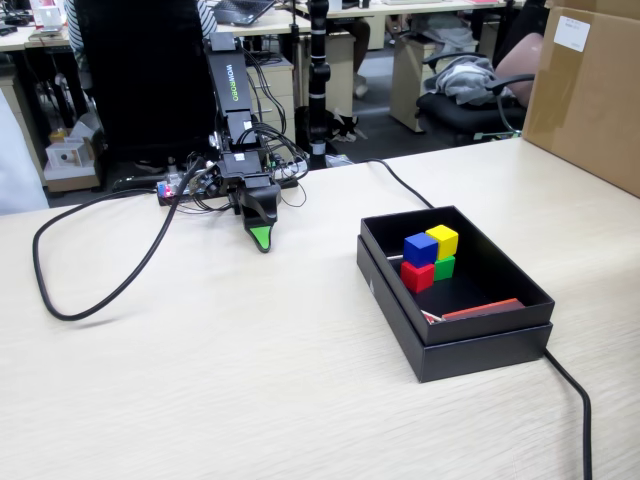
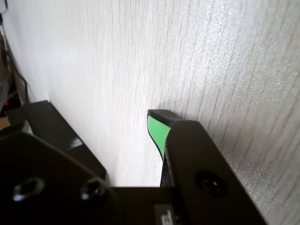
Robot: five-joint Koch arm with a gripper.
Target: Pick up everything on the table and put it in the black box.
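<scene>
Nearest the fixed camera lay the pale wood-grain table [image 1: 250, 400], with a thick black cable [image 1: 580, 400] running off its front right corner from beneath the black box [image 1: 470, 345]. The box sat right of centre in the fixed view, nested in its slightly larger lid. All four cubes were inside it, clustered against the far left wall: the red cube [image 1: 416, 276] and the green cube [image 1: 444, 267] on the box floor, the blue cube [image 1: 420, 248] resting on top of the red one, and the yellow cube [image 1: 442, 240] on top of the green one. A flat red strip [image 1: 483, 309] lay along the near inner wall of the box. No cube was seen on the open table surface. The arm [image 1: 232, 110] stood at the far edge, folded down, with the gripper [image 1: 261, 240] pointed at the table, well apart from the box and to its left in the fixed view. The tip appeared to rest on or just above the surface. In the wrist view both green-faced fingers [image 2: 157, 129] showed, set wide apart, the second at the left edge; the claw was open. Nothing was seen between its jaws. A second looped cable [image 1: 60, 270] trailed from the arm's base across the left of the table. A brown carton [image 1: 590, 95] stood at the far right.
</scene>
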